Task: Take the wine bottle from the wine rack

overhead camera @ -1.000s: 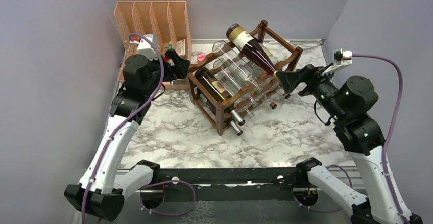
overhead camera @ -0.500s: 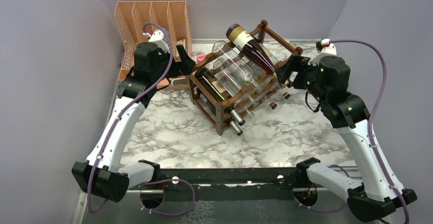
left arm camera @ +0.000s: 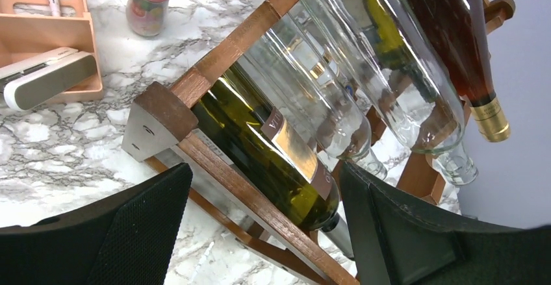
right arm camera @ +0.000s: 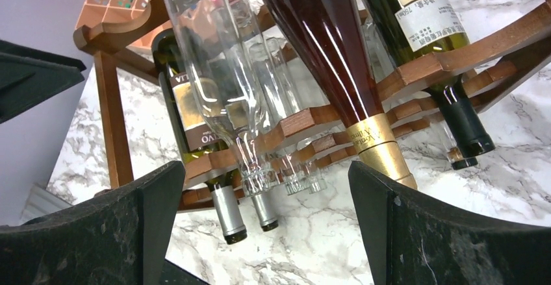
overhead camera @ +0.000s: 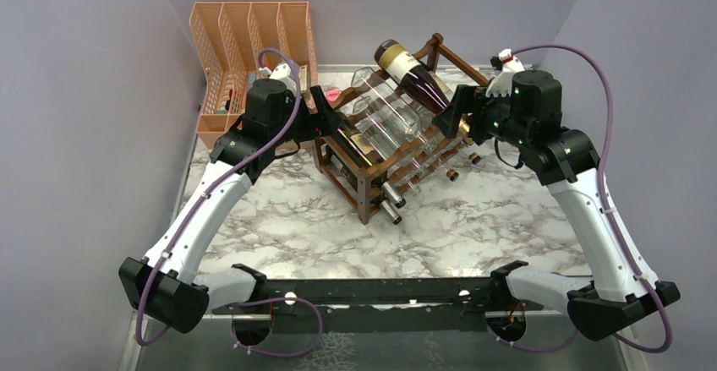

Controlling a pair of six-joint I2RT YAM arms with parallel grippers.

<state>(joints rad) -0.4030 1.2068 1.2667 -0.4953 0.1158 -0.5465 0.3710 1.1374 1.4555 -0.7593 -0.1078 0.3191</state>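
Observation:
The dark brown wine rack (overhead camera: pixel 365 187) stands askew at mid-table, holding several bottles. A dark red wine bottle (overhead camera: pixel 414 73) with a gold foil neck (right arm camera: pixel 380 147) lies slanted across its top. A green wine bottle (left arm camera: pixel 263 139) with a tan label lies in the left end. My left gripper (overhead camera: pixel 328 116) is open; in the left wrist view (left arm camera: pixel 263 180) its jaws straddle the green bottle's shoulder and the rack rail (left arm camera: pixel 227 46). My right gripper (overhead camera: pixel 454 116) is open at the rack's right side, and in its wrist view (right arm camera: pixel 263 176) the bottle necks lie between and beyond its fingers.
A peach mesh organizer (overhead camera: pixel 254 40) stands at the back left corner. A pink-capped jar (left arm camera: pixel 151 2) and a white-grey device (left arm camera: pixel 45 80) lie near the rack's left end. Clear glass bottles (overhead camera: pixel 391 116) fill the rack's middle. Grey walls close in on three sides.
Both arms have swung in toward the rack. The left gripper went from beside the organizer to the rack's left end, the right one down and left to the gold neck.

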